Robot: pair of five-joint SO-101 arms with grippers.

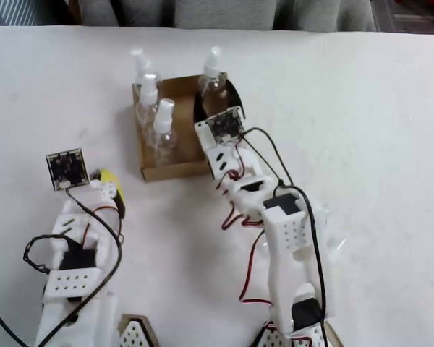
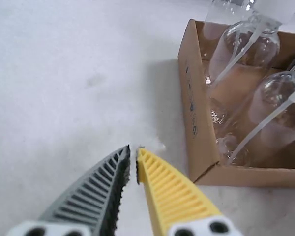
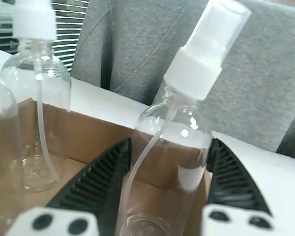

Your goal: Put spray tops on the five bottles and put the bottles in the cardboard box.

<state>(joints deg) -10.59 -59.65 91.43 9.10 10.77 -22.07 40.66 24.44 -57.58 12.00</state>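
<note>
Right wrist view: our right gripper [image 3: 169, 142] clamps a fourth bottle [image 3: 179, 123] at the cardboard box [image 3: 88, 132], three bottles [image 1: 161, 134] inside, left gripper [image 2: 132, 150] closed and empty.

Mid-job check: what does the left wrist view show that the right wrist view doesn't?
Left wrist only: the left end effector, its grey and yellow fingers shut and empty, over bare table beside the cardboard box. Right wrist only: the right end effector, its black fingers closed on a spray-topped bottle, with grey upholstery behind. Both: the cardboard box and other bottles standing in it.
</note>
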